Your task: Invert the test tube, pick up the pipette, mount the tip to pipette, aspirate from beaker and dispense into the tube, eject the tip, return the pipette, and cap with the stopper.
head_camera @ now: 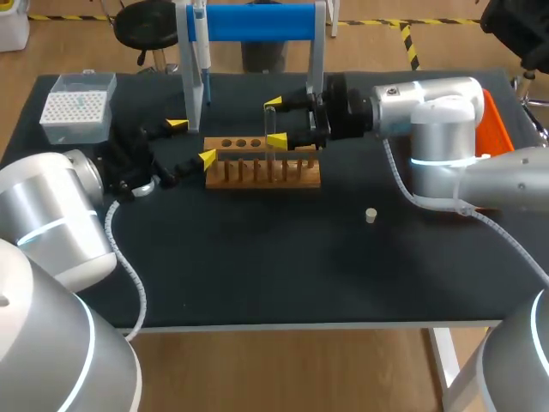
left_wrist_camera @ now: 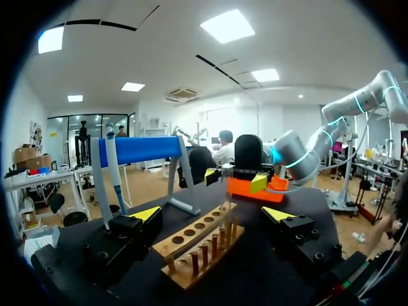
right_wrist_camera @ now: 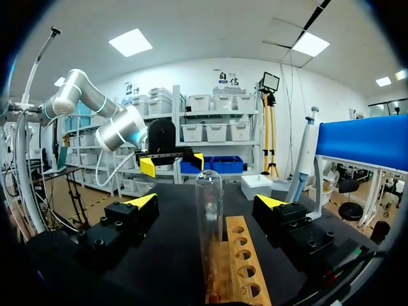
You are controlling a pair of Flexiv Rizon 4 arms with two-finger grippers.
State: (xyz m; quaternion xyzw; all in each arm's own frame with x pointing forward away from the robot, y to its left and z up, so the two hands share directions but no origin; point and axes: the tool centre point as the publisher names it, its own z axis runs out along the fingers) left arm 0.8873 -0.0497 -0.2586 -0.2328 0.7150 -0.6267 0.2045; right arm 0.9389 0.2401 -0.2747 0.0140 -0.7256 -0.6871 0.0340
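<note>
Right wrist view: test tube (right_wrist_camera: 209,204) is seen upright between the spread right pincer (right_wrist_camera: 206,201), untouched; left pincer (left_wrist_camera: 211,214) likewise spread.

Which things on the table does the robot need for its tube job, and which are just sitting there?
For the job:
test tube
wooden rack
pipette, hanging on the blue stand
tip box
stopper

Just sitting there, as far as I can tell:
orange tray
</note>
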